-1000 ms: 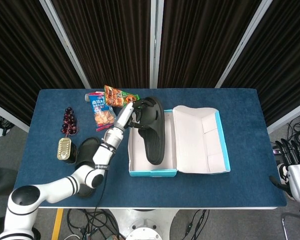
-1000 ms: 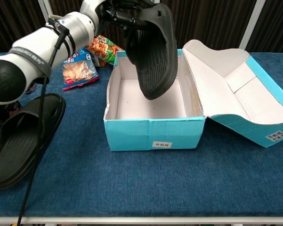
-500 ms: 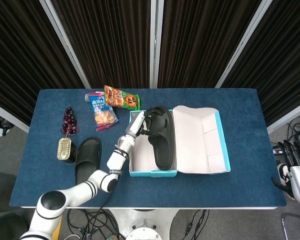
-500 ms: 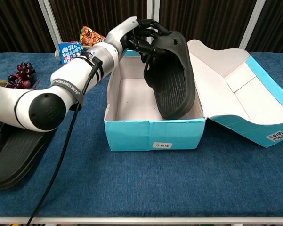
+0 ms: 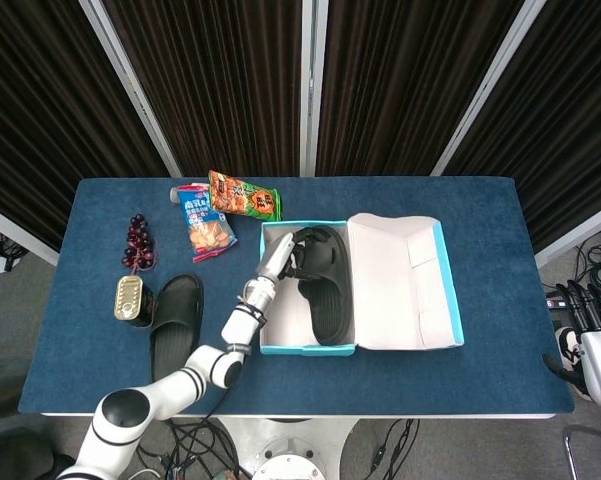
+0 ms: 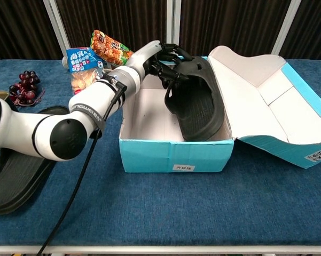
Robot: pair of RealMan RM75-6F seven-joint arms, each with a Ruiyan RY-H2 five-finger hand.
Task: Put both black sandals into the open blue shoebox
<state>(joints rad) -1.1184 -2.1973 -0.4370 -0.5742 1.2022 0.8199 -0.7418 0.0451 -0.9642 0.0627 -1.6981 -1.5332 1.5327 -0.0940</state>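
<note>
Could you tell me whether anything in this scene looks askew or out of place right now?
Only the sandal in the blue shoebox: it leans tilted against the right wall rather than lying flat, gripped by the left hand. The second sandal lies on the table.

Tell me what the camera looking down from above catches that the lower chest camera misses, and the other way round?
Only the head view shows the robot's right hand, idle beyond the table's right edge, and the whole gold tin can beside the loose black sandal. Only the chest view shows the small white label on the open blue shoebox's front wall. Both show the left hand gripping the other black sandal, which lies tilted inside the shoebox, plus the dark grapes and two snack packets.
</note>
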